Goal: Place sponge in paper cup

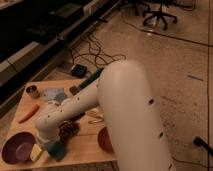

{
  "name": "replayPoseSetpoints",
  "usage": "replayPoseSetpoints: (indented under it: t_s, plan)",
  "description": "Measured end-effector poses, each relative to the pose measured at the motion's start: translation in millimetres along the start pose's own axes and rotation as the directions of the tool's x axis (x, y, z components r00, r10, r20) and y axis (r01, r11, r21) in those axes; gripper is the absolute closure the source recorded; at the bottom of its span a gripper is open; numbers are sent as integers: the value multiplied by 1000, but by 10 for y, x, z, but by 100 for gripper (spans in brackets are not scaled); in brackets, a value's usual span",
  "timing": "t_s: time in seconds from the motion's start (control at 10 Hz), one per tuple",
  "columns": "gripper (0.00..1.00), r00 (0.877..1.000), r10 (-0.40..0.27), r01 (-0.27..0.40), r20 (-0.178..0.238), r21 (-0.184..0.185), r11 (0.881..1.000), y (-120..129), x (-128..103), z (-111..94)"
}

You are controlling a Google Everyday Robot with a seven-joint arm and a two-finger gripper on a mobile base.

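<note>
A round purple bowl (17, 148) sits at the wooden table's (80, 152) front corner, left of the gripper (51, 143), with a pale yellow wedge-like block (36, 152) between them. The gripper hangs low at the end of the white arm (75, 107), right at the flat teal-green sponge (58, 150), likely there to lift it. I cannot tell whether it grips it. Just right lies a dark brown clump (67, 131), and further right an orange-brown bowl (104, 140). Neither of the 2 bowls is the target, and I cannot find the white paper cup, which is perhaps behind the arm.
</note>
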Motion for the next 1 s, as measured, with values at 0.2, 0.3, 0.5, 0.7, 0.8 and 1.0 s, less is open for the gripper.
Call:
replayPoseSetpoints:
  t_s: [0.2,0.3,0.5,0.7,0.8,1.0]
  plan:
    - [20,1000,-1,1,-9,-7,1000,27,-10,51]
    - [20,1000,3,-3,-14,-10,1000,23,-1,80]
    - [20,1000,8,-9,-26,-17,1000,21,28,161]
    - [32,999,17,-18,-34,-21,1000,21,46,217]
    - [42,999,20,-21,-36,-20,1000,10,49,228]
    - [63,999,23,-24,-39,-19,1000,1,55,213]
